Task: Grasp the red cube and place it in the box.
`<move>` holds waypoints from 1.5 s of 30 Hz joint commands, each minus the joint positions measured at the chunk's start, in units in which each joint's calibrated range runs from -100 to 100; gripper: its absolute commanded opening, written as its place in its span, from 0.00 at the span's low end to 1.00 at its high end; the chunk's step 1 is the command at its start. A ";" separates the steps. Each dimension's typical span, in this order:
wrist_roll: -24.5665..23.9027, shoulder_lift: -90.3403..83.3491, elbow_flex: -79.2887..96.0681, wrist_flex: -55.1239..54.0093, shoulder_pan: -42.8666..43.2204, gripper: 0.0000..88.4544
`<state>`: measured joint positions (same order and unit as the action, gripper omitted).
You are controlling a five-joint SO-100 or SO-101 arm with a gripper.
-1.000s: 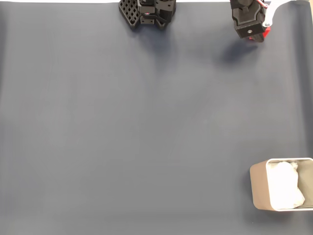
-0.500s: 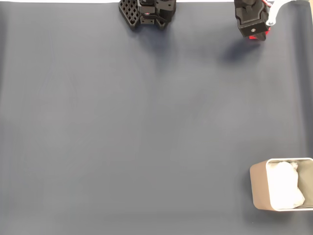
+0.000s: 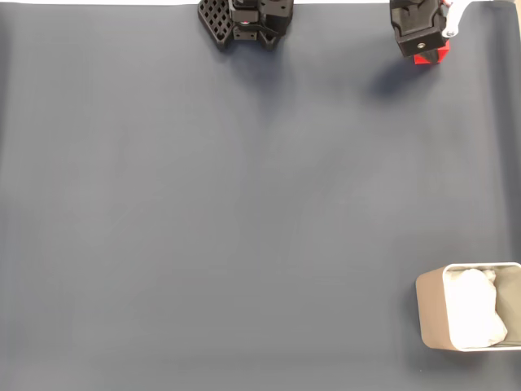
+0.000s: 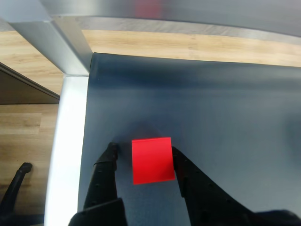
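The red cube (image 4: 152,160) rests on the dark mat between my gripper's (image 4: 144,150) two black fingers in the wrist view. The right finger (image 4: 181,165) is against the cube's side, and a narrow gap separates the left finger (image 4: 109,157) from it, so the gripper is open. In the fixed view the gripper (image 3: 425,50) hangs over the mat's top right corner, with the cube (image 3: 431,56) peeking out below it. The beige box (image 3: 431,314), lined with crumpled white paper (image 3: 474,314), stands far off at the bottom right.
The arm's black base (image 3: 248,20) sits at the top middle edge of the fixed view. In the wrist view the mat's edge, a white table border (image 4: 66,141) and a grey metal frame post (image 4: 47,37) lie close beside the cube. The wide dark mat (image 3: 244,212) spreads between cube and box.
In the fixed view the gripper has shifted slightly up toward the top edge. More of the red cube shows below it now than one second ago.
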<state>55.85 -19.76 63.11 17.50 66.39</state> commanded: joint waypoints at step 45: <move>-0.34 -7.80 -1.07 4.38 -0.70 0.11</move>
<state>55.85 -24.36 63.29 20.60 67.28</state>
